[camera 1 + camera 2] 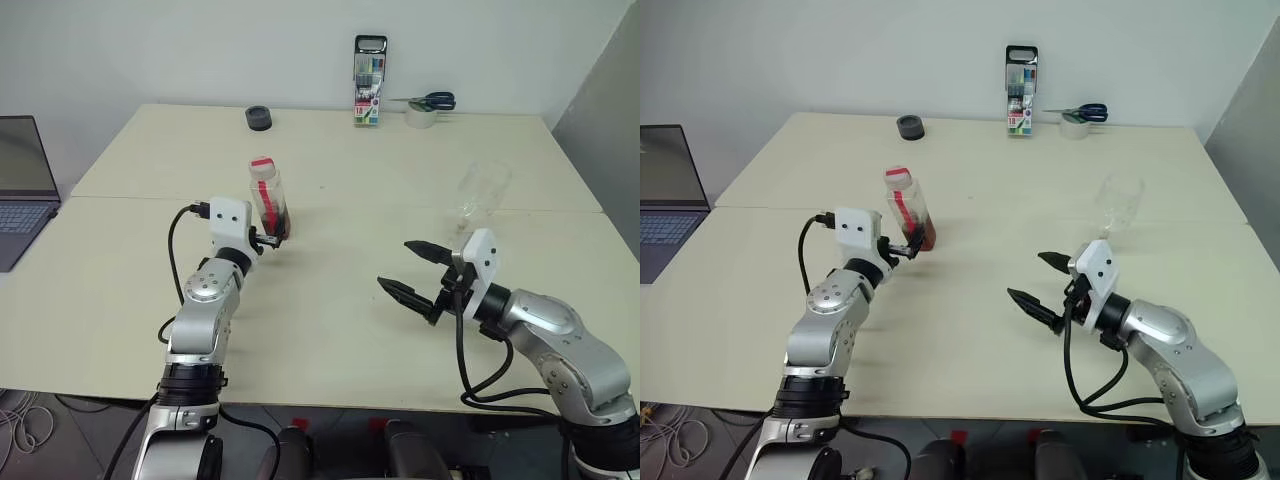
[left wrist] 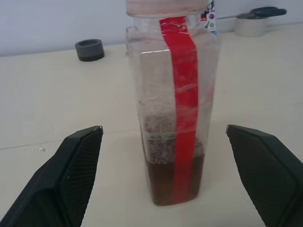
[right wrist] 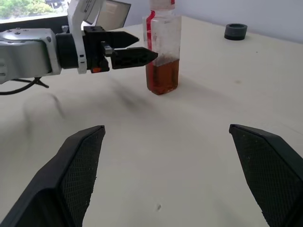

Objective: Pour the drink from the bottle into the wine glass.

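- Centrally, the bottle stands upright on the pale table, toward the robot's left of the middle, with its red cap on.
- In the left wrist view that cap runs past the frame edge, so just its lower rim can be seen.
- Only the bottom part of the bottle holds the drink, a brown liquid; the red label strip hides a vertical band of it.
- Around the bottle's lower half sits the left gripper, its fingers spread wide on either side with clear gaps, so it grasps nothing.
- From the head views those fingertips merge with the dark liquid behind them, and contact cannot be judged there.
- Farther to the robot's right stands the wine glass, well apart from the bottle; it is so transparent against the table that its stem and foot are hard to make out.
- Nearer the robot than the glass, the right gripper hangs above the table with its claw released, both black fingers splayed and nothing between them.
- It points across toward the bottle, which shows between its fingers in the right wrist view.
- At the far edge stand a marker pack, a tape roll with blue-handled scissors resting on it, and a small dark ring.
- A laptop is cut off at the robot's left.
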